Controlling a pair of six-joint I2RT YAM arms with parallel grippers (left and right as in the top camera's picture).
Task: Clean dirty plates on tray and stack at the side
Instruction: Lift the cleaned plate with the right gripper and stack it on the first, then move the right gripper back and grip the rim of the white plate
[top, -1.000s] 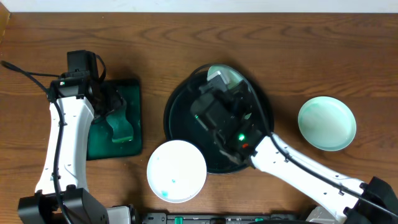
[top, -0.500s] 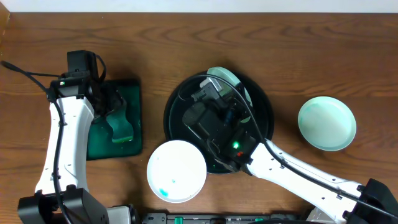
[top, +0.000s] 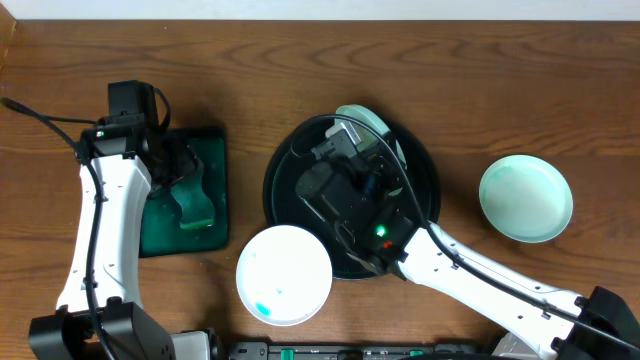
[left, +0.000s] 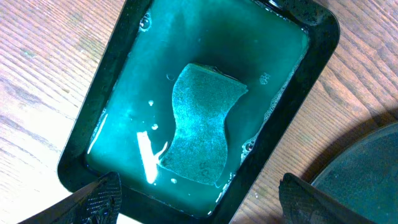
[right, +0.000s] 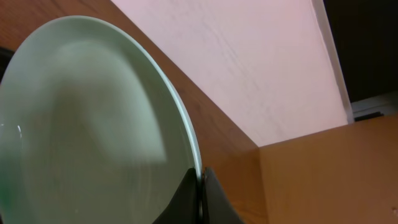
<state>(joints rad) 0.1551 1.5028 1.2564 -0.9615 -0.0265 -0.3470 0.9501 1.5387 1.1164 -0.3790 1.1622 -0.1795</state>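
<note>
The round black tray (top: 279, 187) lies mid-table. My right gripper (right: 200, 185) is shut on the rim of a pale mint plate (right: 93, 124), held tilted on edge over the tray's far side; from overhead only a sliver of that plate (top: 366, 119) shows past the arm. A white plate (top: 283, 274) with green smears sits at the tray's front left, overlapping its rim. A second mint plate (top: 526, 197) rests on the table to the right. My left gripper (left: 200, 196) hangs open above a green sponge (left: 202, 124).
The sponge lies in shallow water in a rectangular dark green tray (top: 215, 215) at the left. The right arm (top: 470, 270) crosses the black tray from the front right. The black tray's edge (left: 367, 168) shows in the left wrist view.
My right arm has barely moved over the tray, and the mint plate it holds shows about as much from above as before. The left arm has not moved.
</note>
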